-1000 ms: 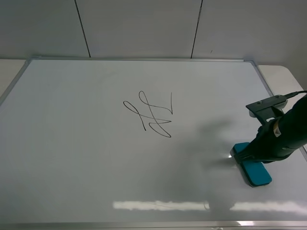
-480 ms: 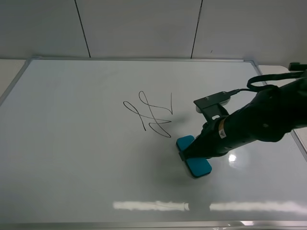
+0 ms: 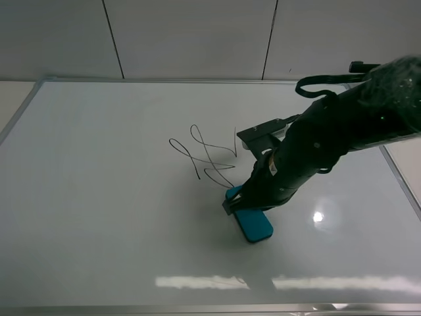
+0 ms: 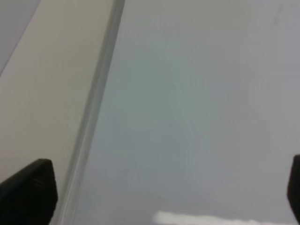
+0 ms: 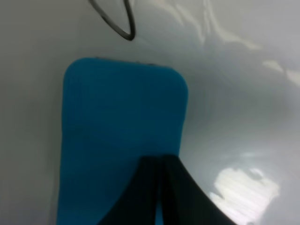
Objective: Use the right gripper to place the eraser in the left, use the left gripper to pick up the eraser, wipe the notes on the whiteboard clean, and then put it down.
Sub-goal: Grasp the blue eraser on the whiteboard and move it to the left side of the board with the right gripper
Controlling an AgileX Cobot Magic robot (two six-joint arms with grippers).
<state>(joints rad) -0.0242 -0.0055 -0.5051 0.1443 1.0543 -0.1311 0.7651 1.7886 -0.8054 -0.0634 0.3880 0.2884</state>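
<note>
Sliding leftward from the lower-right edge of the whiteboard (image 3: 99, 197), the eraser (image 3: 253, 224) now lies flat just below the centre of the frame, nearly touching the lowest loop of the notes (image 3: 207, 158). The right gripper (image 3: 231, 204), jaws clenched together, presses its tips on the eraser's top rather than clasping it, apparently sweeping it across the board to wipe off the writing. The left gripper (image 4: 161, 192), seen only from its own wrist, hangs spread wide and empty beside the board's silver frame (image 4: 93, 117).

Grey wall panels (image 3: 191, 36) with dark seams stand behind a beige tabletop (image 3: 10, 99).
</note>
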